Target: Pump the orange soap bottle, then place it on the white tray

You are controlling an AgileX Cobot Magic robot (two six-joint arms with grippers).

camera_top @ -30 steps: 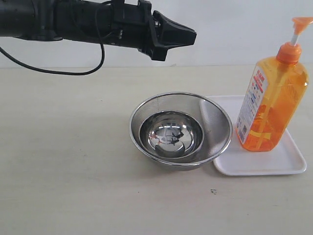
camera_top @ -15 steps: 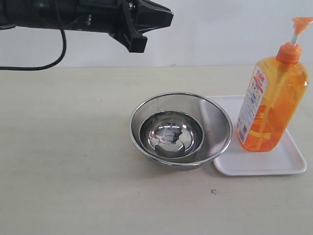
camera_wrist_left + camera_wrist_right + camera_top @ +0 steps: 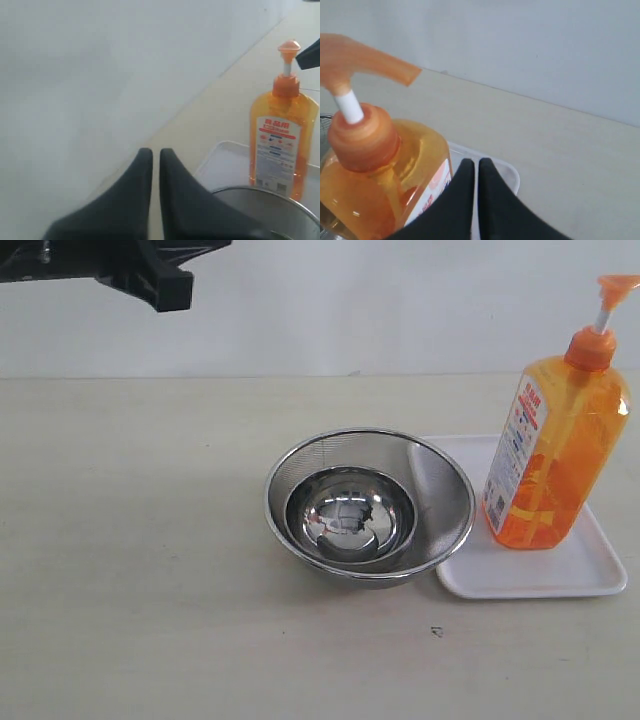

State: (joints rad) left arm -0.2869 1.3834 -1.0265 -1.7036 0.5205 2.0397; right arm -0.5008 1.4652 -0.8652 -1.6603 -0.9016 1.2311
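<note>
**Task item position.** The orange soap bottle [image 3: 555, 460] is set upright on the white tray [image 3: 530, 590], at the tray's far right part. The pump head [image 3: 617, 285] is seen raised on its white stem.

**Surrounding items.** A round mesh bowl [image 3: 440, 490] is placed just left of the bottle, and a smaller polished steel bowl [image 3: 350, 520] is nested inside it. In the exterior view the tray's left edge is covered by the mesh bowl's rim and is seen only through the mesh. Both bowls and the tray are carried by a pale table [image 3: 150, 540], backed by a plain white wall [image 3: 400, 310]. A small dark speck [image 3: 436, 631] is noted on the table in front of the tray.

**Tools.** The left gripper [image 3: 155, 152] is held high above the table, well apart from the bottle; its jaws are drawn together to a narrow slit and nothing is held. Only part of the left arm [image 3: 150, 265] is shown in the exterior view, at the upper left corner. The right gripper [image 3: 475, 162] is positioned to the side of the bottle, about level with the pump head, with its jaws likewise brought together and nothing between them.

**Markings.** A white label [image 3: 276, 150] with red and blue print is fixed to the bottle. Red characters are printed across its head, but they cannot be read; the smaller print below is blurred.
</note>
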